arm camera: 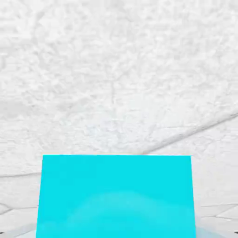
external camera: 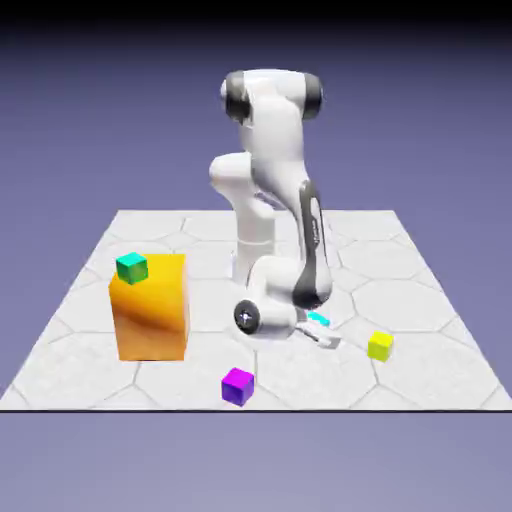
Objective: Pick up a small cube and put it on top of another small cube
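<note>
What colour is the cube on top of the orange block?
Teal-green cube; it shows best in the exterior view.

Upper cube (external camera: 132, 268) on block (external camera: 152, 312); pincer (external camera: 321, 328), held cube (external camera: 318, 319) toward exterior view's right

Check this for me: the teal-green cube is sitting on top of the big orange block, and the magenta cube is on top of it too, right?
Not quite: the magenta cube is on the table, as the exterior view shows.
</note>
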